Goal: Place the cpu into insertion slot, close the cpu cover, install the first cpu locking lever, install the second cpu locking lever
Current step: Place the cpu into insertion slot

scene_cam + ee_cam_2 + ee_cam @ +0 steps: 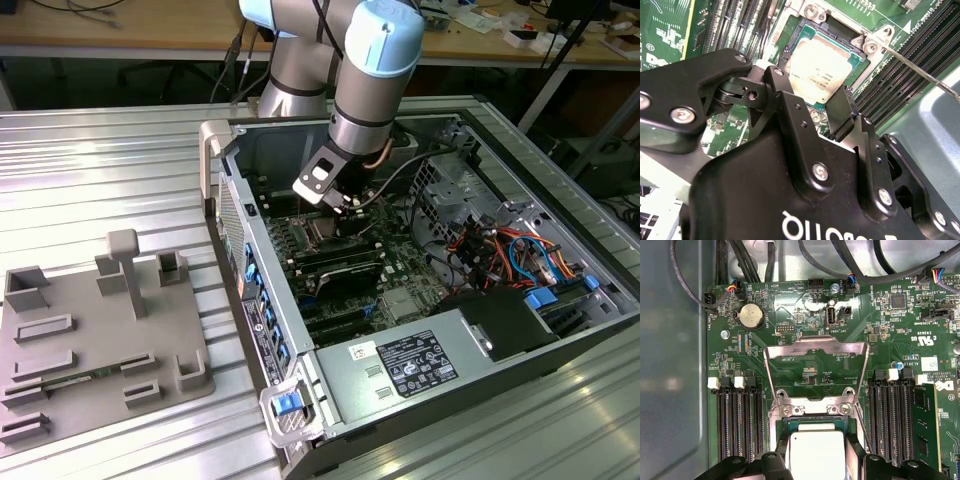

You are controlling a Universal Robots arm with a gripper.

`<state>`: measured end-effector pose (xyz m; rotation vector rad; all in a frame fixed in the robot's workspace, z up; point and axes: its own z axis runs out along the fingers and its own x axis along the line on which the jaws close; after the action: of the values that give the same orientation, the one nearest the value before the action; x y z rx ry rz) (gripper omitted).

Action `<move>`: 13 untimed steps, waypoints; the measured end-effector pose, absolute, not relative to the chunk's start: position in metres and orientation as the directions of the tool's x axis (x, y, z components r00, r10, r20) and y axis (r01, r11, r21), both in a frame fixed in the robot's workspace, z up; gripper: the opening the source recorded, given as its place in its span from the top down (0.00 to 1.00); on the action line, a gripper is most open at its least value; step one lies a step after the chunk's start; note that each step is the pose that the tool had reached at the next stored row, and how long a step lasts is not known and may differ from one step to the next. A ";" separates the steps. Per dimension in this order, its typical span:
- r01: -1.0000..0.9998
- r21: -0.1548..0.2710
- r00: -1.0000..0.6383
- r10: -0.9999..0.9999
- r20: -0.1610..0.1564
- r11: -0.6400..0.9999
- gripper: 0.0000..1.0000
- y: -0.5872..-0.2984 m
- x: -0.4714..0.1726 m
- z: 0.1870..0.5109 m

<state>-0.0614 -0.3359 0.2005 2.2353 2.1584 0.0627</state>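
claw (807,85) part open, straddling cpu (815,65), looks to grip it. cpu flat in insertion slot (841,31), dead under claw; cpu cover (815,346) hinged up. exterior view: claw (347,206) at 10 o'clock in pc case (262,320).

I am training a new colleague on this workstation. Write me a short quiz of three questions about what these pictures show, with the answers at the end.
1. True or false: the cpu cover is closed down over the cpu.
2. Where does the cpu lie? A. in the insertion slot; B. on the workbench behind; C. in a long black memory slot.
3. Fill in: in the exterior view, the grey fixture plate lies to the view's ____ of the computer case.

Key: 1. False, the cover stands open. 2. A. 3. left.
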 end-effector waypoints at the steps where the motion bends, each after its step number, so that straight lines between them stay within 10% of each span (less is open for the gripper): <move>1: 0.998 0.052 0.035 0.999 0.006 -0.035 0.46 -0.336 -0.061 0.200; 13: 0.998 0.052 0.032 0.999 0.006 -0.033 0.46 -0.336 -0.061 0.200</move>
<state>-0.0613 -0.3359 0.2003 2.2327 2.1612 0.0631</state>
